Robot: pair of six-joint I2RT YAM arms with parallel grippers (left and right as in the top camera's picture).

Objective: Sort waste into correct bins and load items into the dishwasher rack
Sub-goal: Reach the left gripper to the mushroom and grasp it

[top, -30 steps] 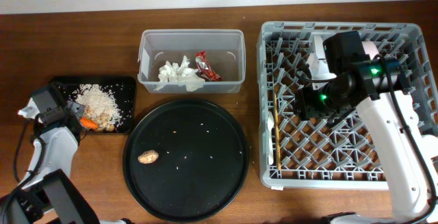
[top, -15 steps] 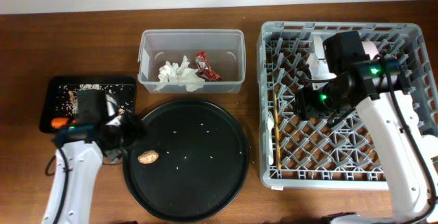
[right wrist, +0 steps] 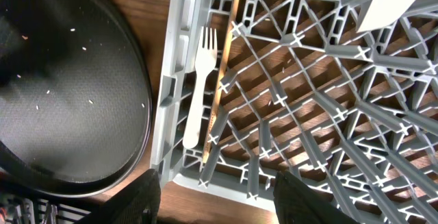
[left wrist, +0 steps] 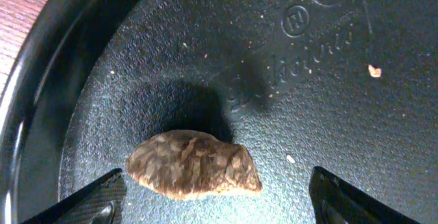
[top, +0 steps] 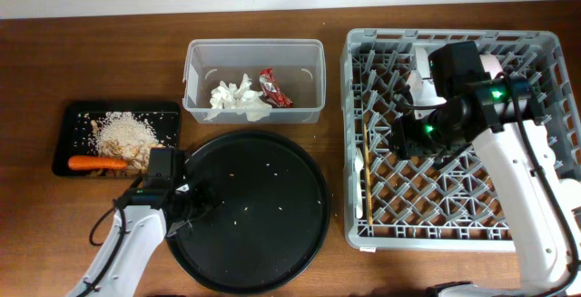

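My left claw [left wrist: 219,198] hangs low over the round tray [left wrist: 328,101] with its fingers spread wide. The lump [left wrist: 193,166] lies between them and touches neither. It is brown, oval and knobbly, with a mottled, cracked-looking skin. It rests near the tray's left rim on finely pebbled black plastic dotted with a few pale crumbs. I judge it light, fairly firm and dry enough not to slip (though its rounded ends could roll out of a loose pinch). The best hold looks to be across its narrow middle, squeezed gently in case the skin crumbles. As I stand now my fingers line up with its long ends, so a turn of the wrist may serve. Seen from above, the shallow black tray [top: 73,115] at the left holds a loose heap of white rice [top: 123,133] and a smooth, tapered orange carrot [top: 95,163]. The clear tub [top: 195,61] behind holds soft crumpled tissue [top: 238,99] and a shiny red wrapper [top: 274,88]. My right claw [right wrist: 226,200] hovers over the grey latticed rack [top: 354,133], fingers apart and holding nothing. Along the rack's left edge lie a stiff white plastic fork [right wrist: 198,90] and thin wooden chopsticks [right wrist: 224,73], side by side.
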